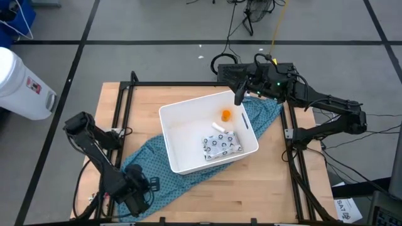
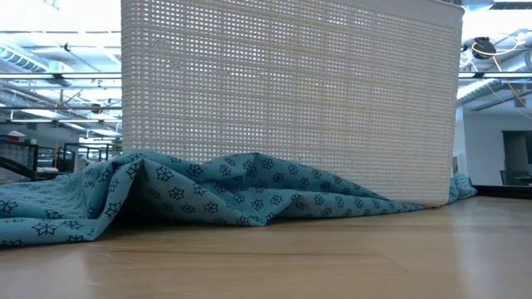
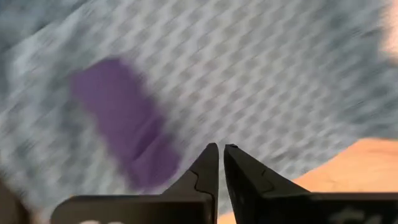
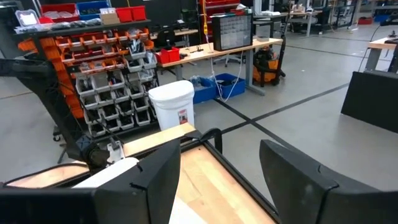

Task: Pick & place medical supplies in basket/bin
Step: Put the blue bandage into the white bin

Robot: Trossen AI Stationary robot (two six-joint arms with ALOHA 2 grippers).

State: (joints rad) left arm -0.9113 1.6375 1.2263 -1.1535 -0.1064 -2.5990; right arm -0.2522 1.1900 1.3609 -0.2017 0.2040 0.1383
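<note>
The white tub [image 1: 171, 135] stands mid-table on a teal patterned cloth [image 1: 151, 157]. In it lie an orange bottle [image 1: 226, 114], a tiny white tube [image 1: 218, 127] and a silvery blister pack [image 1: 221, 144]. A dark blue-purple object [image 3: 124, 121] lies on the cloth in the blurred left wrist view. My left gripper [image 3: 221, 149] is shut and empty just beside that object, over the cloth's near left end [image 1: 149, 184]. My right gripper [image 4: 221, 174] is open and empty, up by the tub's far rim [image 1: 239, 94].
A white cylindrical container with a red label [image 1: 22, 81] stands on the floor beyond the table's left far corner. The tub's perforated wall [image 2: 291, 100] fills the low view, with the cloth [image 2: 208, 191] bunched at its foot. Bare wood shows at the table's near right.
</note>
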